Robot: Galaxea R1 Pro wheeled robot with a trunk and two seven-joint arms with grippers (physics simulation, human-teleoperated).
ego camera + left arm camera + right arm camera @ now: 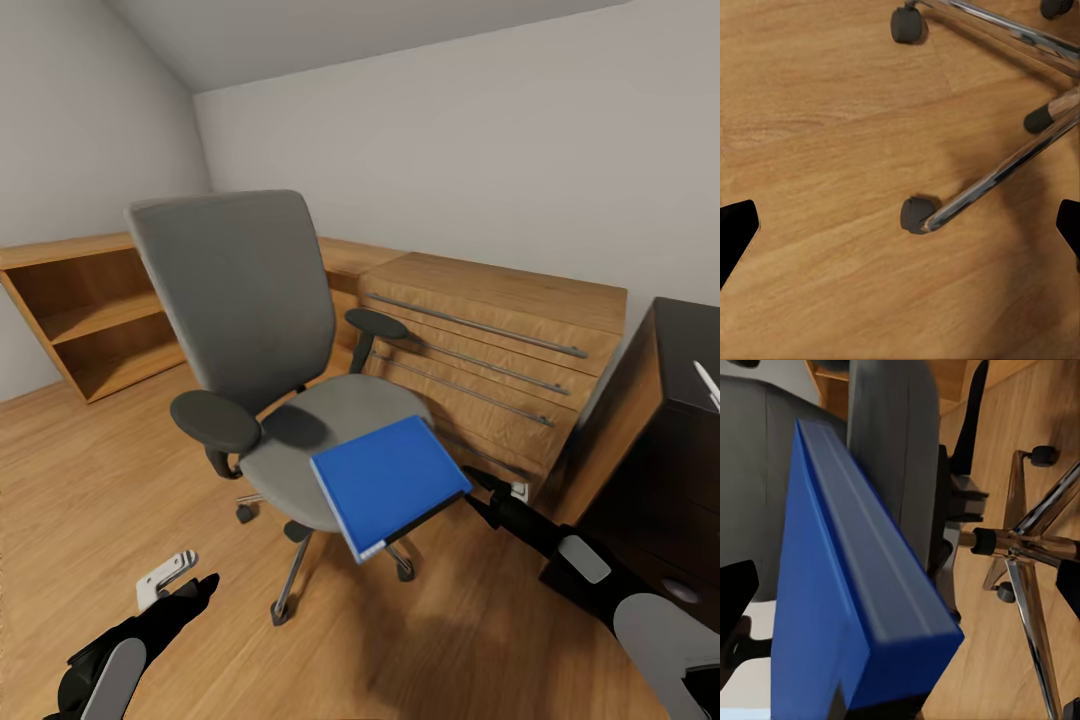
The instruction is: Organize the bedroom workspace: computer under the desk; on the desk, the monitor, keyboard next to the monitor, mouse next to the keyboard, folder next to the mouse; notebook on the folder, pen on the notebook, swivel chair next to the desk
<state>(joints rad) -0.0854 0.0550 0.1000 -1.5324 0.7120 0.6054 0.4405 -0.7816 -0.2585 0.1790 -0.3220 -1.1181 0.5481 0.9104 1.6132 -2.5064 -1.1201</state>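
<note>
Swivel chair (pixel 262 330) stands mid-floor, back toward far left. Folder (pixel 388 483) sits over seat's near right edge, tilted, overhanging. Right gripper (pixel 478 490) at folder's right corner; right wrist view shows folder (pixel 847 607) close between fingers, contact uncertain, so grip cannot be told. Left gripper (pixel 190 590) hangs low, near left, fingers spread wide above floor (pixel 817 150), chair castor (pixel 916 214) beyond them. Desk (pixel 670 420) at right edge. Wooden drawer unit (pixel 490 350) behind chair.

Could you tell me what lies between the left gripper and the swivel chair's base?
In the head view, only bare wooden floor separates the left gripper from the swivel chair; its nearest castor stands apart from the gripper.
</note>
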